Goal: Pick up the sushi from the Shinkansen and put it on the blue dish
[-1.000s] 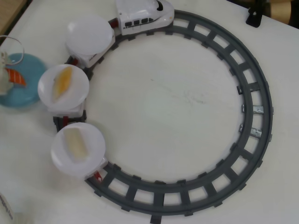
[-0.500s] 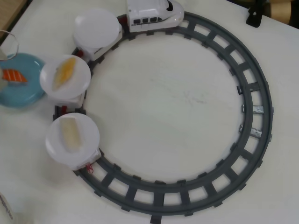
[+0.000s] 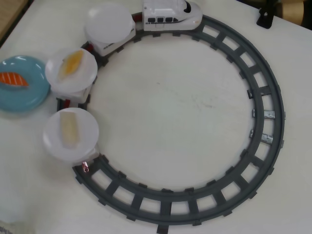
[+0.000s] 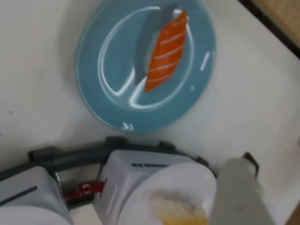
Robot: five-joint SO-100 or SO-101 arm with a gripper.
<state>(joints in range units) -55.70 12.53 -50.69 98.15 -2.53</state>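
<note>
At the left edge of the overhead view, the round light-blue glossy dish (image 3: 22,92) is seen on the white table (image 3: 185,107), and the bright orange toy salmon sushi with thin white stripes (image 3: 13,79) lies on it, toward its upper left part. In the wrist view the same sushi (image 4: 167,50) is shown resting on the dish (image 4: 108,98) right of its centre, with its long axis running roughly top to bottom and a grey shadow beside it.

Well up and to the right of the dish in the overhead view, the white plastic bullet train with black window marks (image 3: 170,15) is found at the top of the grey circular track (image 3: 273,126), its rounded nose pointing right. Three cars topped with round white plates are drawn behind it along the upper left curve: an empty plate (image 3: 109,23), a plate carrying a yellow-orange piece (image 3: 73,62), and a plate carrying a pale cream piece (image 3: 69,129). The middle plate almost touches the dish's rim.

A blurred pale part (image 4: 241,194) at the lower right of the wrist view may belong to the gripper; whether the fingers are open or closed cannot be told.
</note>
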